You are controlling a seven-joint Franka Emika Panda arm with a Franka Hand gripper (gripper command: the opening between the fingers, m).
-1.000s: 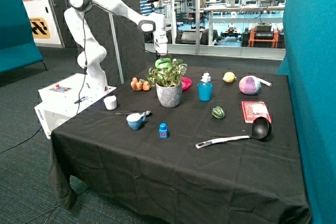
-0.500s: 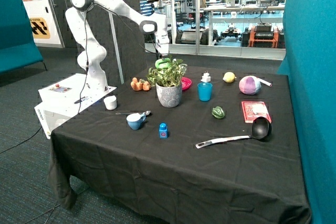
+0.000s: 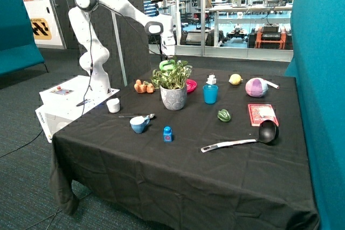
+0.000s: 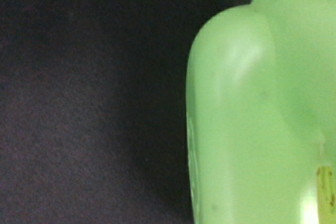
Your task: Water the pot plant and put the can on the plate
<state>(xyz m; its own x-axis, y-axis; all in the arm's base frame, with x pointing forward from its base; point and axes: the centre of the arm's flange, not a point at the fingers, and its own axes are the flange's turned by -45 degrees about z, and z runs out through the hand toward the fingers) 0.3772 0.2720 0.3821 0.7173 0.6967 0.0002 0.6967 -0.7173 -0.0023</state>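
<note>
pot plant leaves crowd can; plate just behind, unobstructed above.

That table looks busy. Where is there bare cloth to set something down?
The widest bare stretch of the table is the near side, in front of the ladle and blue block. A smaller patch lies between the teal cup and the red packet, beside the green pepper. It is crowded around the pot plant, where the gripper hangs by the can.

The white arm rises from its base, bends at the top and reaches out and downward. Its gripper points straight down (the wrist is about vertical), low above the table, beside the can.
</note>
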